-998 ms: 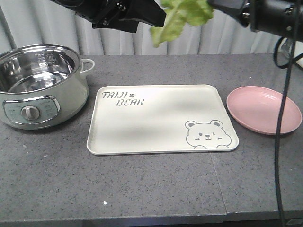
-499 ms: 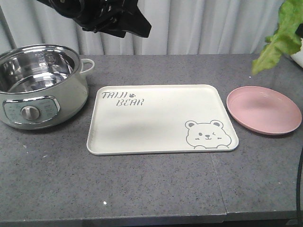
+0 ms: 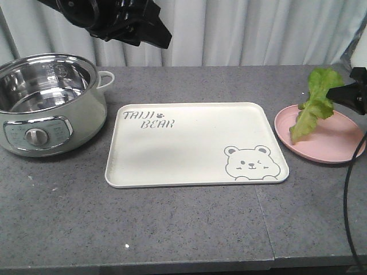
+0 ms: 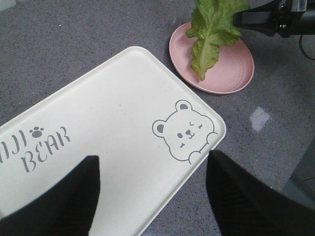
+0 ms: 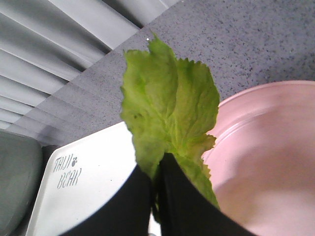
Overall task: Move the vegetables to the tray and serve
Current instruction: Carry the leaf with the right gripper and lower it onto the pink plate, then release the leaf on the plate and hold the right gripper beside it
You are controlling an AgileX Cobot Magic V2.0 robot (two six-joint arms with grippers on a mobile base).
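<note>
The vegetables are one green ruffled lettuce leaf [image 3: 312, 106] [image 4: 211, 34] [image 5: 167, 108]. My right gripper [image 3: 339, 93] [image 5: 158, 164] is shut on its upper end. The leaf hangs down, with its lower tip over the left part of the round pink plate [image 3: 330, 140] [image 4: 231, 69] [image 5: 266, 162]. The cream tray [image 3: 189, 149] [image 4: 113, 113] [image 5: 93, 167] with the bear drawing lies in the middle of the table with nothing on it. High over the tray's left end, my left gripper [image 3: 157, 35] [image 4: 152, 162] is open and holds nothing.
A pale green electric pot [image 3: 51, 103] with a steel inner bowl stands left of the tray. The pink plate sits close to the tray's right edge. A black cable [image 3: 351, 189] hangs down at the right. Grey curtains close off the back.
My right gripper has carried the lettuce from high above the tray to the right and down over the pink plate. The left arm has drifted a little to the left.
</note>
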